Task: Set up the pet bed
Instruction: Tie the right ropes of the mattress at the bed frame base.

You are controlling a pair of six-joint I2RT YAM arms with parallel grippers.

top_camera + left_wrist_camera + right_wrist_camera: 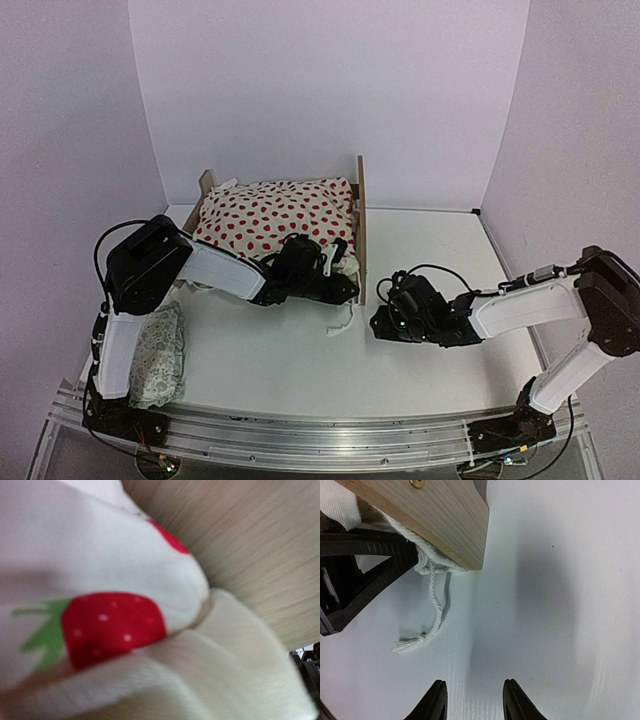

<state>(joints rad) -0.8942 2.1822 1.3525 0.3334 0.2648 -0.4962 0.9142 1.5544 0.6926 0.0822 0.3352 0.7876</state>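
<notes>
- The pet bed (361, 220) is positioned at 11 o'clock on the table (450, 260).
- The blanket (270, 215) is laid on the pet bed.
- The pillow (160, 355) is placed at 8 o'clock.

L jaws unseen behind blurred blanket (100, 545)

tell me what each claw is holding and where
Right claw: nothing, open above the table. Left claw is buried in the edge of the blanket by the bed; whether it grips cannot be told.
</notes>
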